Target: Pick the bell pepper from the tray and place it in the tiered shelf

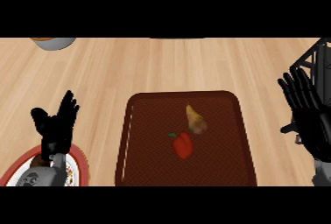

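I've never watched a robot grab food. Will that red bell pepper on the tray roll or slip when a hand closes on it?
The bell pepper lies on its side on the tray, so a nudge may roll it. Its rounded, smooth-looking skin may slip between fingers. It looks small, so probably light.

a red bell pepper (183, 145) lies on the dark tray (223, 170) between two open hands, left hand (57, 124) and right hand (310, 114).

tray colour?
Dark reddish-brown, shown best in the head view: the tray holds the red bell pepper and a yellowish item.
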Controlling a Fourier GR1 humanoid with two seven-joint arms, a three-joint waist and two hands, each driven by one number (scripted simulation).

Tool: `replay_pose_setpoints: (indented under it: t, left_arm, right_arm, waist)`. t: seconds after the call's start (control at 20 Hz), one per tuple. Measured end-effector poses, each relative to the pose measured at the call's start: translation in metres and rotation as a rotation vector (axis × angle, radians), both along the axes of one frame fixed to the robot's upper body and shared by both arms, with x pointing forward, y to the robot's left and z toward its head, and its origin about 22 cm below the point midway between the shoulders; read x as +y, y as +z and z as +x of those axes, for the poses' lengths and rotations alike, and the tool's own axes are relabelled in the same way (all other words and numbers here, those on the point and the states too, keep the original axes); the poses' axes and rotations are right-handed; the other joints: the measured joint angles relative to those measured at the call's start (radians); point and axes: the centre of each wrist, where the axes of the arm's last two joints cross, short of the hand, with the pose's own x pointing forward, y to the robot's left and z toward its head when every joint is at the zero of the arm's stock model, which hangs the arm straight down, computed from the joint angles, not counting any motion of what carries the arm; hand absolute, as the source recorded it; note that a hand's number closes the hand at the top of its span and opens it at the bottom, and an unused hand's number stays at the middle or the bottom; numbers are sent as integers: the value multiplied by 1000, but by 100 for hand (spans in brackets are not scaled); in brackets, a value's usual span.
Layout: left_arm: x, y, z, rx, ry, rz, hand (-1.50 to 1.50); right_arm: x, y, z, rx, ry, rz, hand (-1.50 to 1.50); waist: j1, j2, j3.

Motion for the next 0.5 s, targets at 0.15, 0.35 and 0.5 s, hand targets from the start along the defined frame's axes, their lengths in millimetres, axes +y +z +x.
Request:
replay_pose_setpoints:
  t: [0.15, 0.35, 0.5]
  left_arm:
    - [6, 9, 4, -40, -69, 84, 0]
    - [15, 24, 7, -107, -201, 240, 0]
    - [17, 24, 4, -137, -294, 302, 0]
  right_arm:
    - [16, -8, -5, -77, -13, -123, 150]
    - [14, -9, -6, -230, -106, -392, 150]
    - [26, -29, -13, -326, -267, -443, -150]
  waist:
    - [-5, -2, -8]
    - [-32, -15, -19]
    - [-41, -13, -18]
